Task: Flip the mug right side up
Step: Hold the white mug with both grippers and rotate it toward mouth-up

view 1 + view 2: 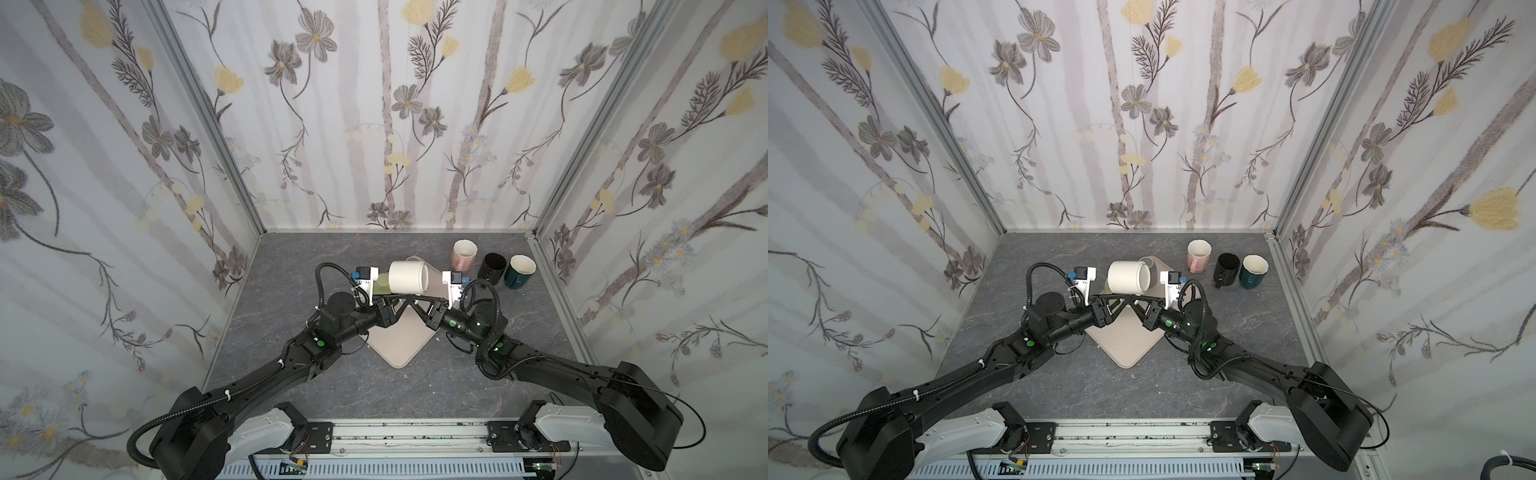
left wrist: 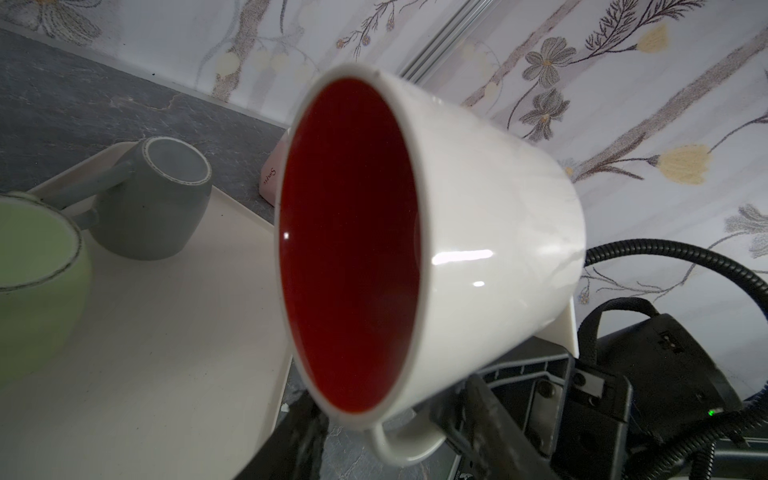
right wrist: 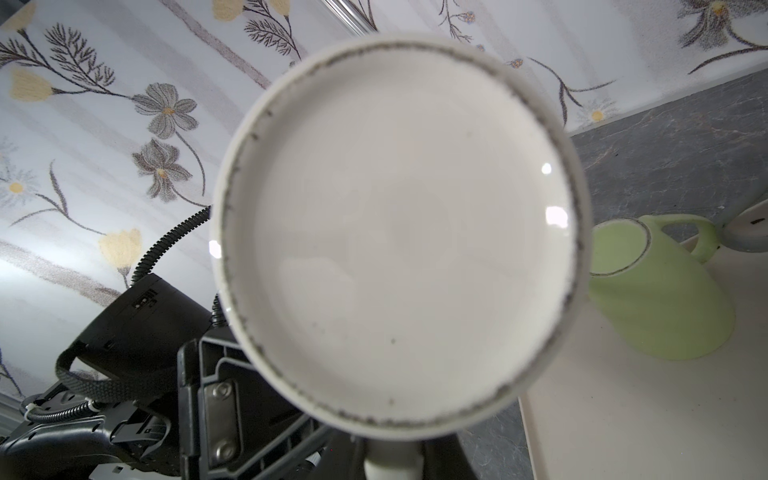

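Mug [image 1: 408, 277]: aloft sideways above tray [image 1: 399, 345], not upright
Right gripper [image 1: 417, 300]: clamped on handle [image 2: 390, 446]
Left gripper [image 1: 399, 298]: hold unclear
Remaining: turning base-down, setting down

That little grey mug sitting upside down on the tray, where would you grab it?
Probably its handle, from above: the grey mug stands base-up on the tray, and the handle juts out sideways, a thin bar easy to pinch. Its rounded body looks harder to hold. Mind the green mug close by.

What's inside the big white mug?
The white mug shows a plain red inside, empty as far as the left wrist view sees. In both top views its own wall hides the inside.
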Robot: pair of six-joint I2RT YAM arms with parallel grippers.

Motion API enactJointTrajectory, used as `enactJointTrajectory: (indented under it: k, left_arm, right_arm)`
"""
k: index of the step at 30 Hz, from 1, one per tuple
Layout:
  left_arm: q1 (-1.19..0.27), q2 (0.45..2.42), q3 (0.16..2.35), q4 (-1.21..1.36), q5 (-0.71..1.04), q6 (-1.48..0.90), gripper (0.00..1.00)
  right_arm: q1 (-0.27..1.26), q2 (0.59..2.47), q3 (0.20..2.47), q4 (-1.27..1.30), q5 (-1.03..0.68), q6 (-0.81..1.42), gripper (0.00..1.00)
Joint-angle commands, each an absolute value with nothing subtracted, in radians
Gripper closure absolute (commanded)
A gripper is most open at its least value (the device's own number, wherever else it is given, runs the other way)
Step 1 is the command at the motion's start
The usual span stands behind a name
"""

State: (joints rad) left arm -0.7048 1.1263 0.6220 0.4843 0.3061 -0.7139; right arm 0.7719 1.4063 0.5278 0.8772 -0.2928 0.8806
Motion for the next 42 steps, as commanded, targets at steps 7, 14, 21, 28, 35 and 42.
enactJointTrajectory:
  k: [7,14,21,28,35,42]
  left_arm:
    - [-0.698,1.153,0.645,0.588,0.315,-0.733,0.51]
    - [-0.698,1.186,0.675,0.602,0.364,-0.746,0.52]
    - [-0.696,1.192,0.690,0.593,0.377,-0.728,0.69]
    - [-0.696,1.184,0.716,0.537,0.387,-0.677,0.75]
    - [-0.694,1.196,0.739,0.481,0.379,-0.646,0.80]
    - [-0.695,1.181,0.771,0.401,0.360,-0.573,0.75]
  right_arm:
    - [0.775,1.456,0.522,1.066,-0.371,0.913,1.00]
    - [0.775,1.485,0.532,1.086,-0.382,0.919,1.00]
    - [0.775,1.491,0.541,1.061,-0.383,0.902,1.00]
    - [0.775,1.499,0.542,1.063,-0.396,0.904,1.00]
    - [0.775,1.524,0.567,1.060,-0.425,0.905,1.00]
    - [0.779,1.553,0.607,1.049,-0.452,0.904,1.00]
